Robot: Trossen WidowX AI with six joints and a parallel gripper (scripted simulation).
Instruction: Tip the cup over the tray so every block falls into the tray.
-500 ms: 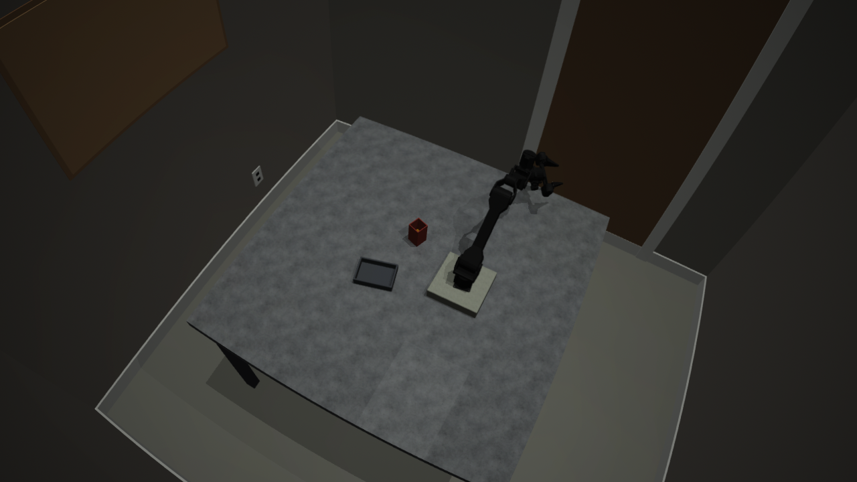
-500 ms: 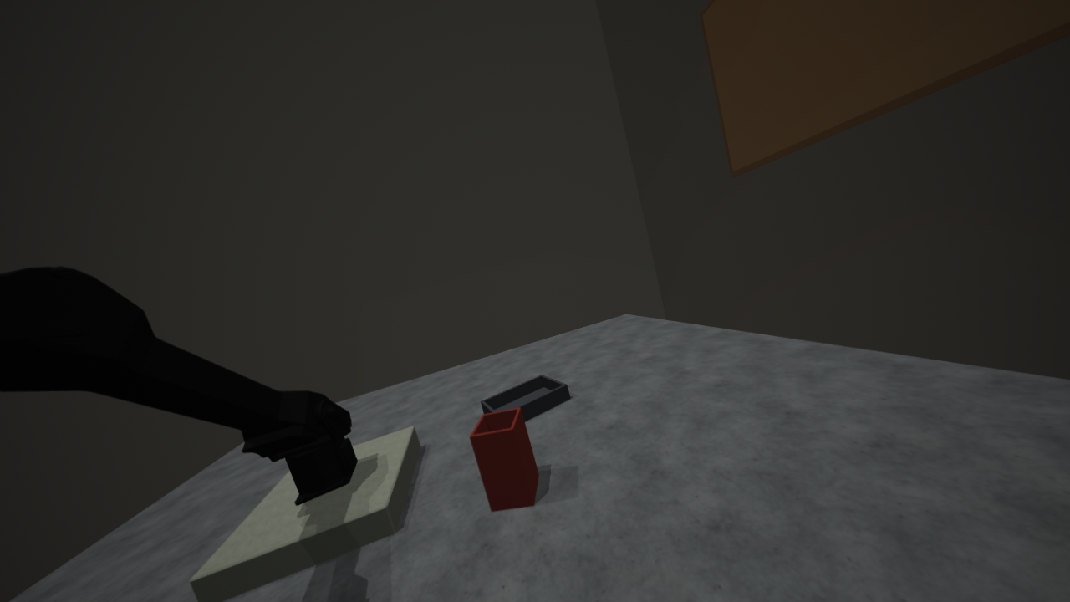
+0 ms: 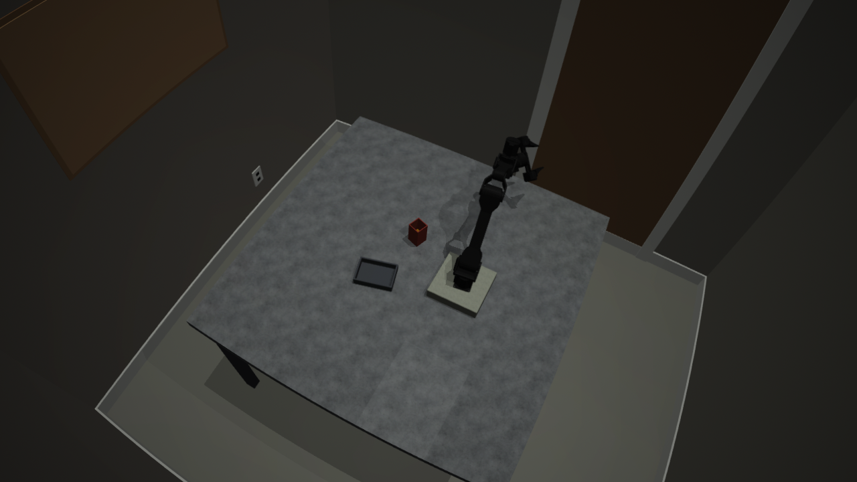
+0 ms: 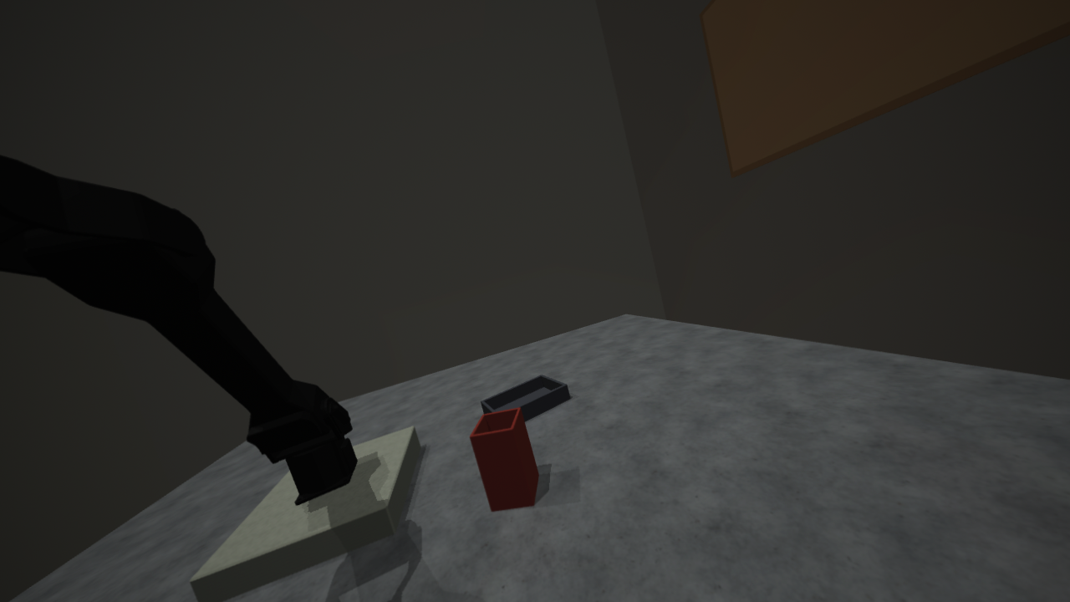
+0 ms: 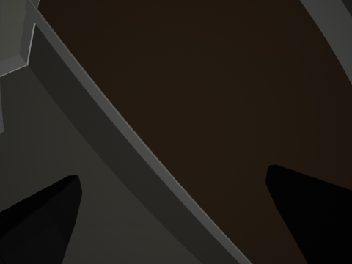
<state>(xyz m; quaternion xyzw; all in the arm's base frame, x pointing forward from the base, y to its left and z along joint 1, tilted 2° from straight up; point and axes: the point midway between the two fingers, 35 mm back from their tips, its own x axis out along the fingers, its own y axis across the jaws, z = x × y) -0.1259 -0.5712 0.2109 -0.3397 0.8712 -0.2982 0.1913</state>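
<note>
A red square cup [image 3: 417,235] [image 4: 507,470] stands upright on the table. A small orange bit shows inside its mouth in the top view; the blocks are otherwise hidden by its walls. A shallow dark tray [image 3: 392,280] [image 4: 549,405] lies flat beside it, and no blocks show in it in the top view. My gripper [image 3: 539,158] [image 5: 176,181] is open and empty, raised near the table's far edge, well away from the cup and tray. The exterior view shows only part of the arm, without the fingers.
The arm stands on a pale square base [image 3: 477,303] [image 4: 404,456] beside the cup and tray. The grey table [image 3: 335,335] [image 4: 748,464] has its far edge under the raised arm. A brown door [image 3: 647,108] [image 5: 205,92] and walls stand beyond it.
</note>
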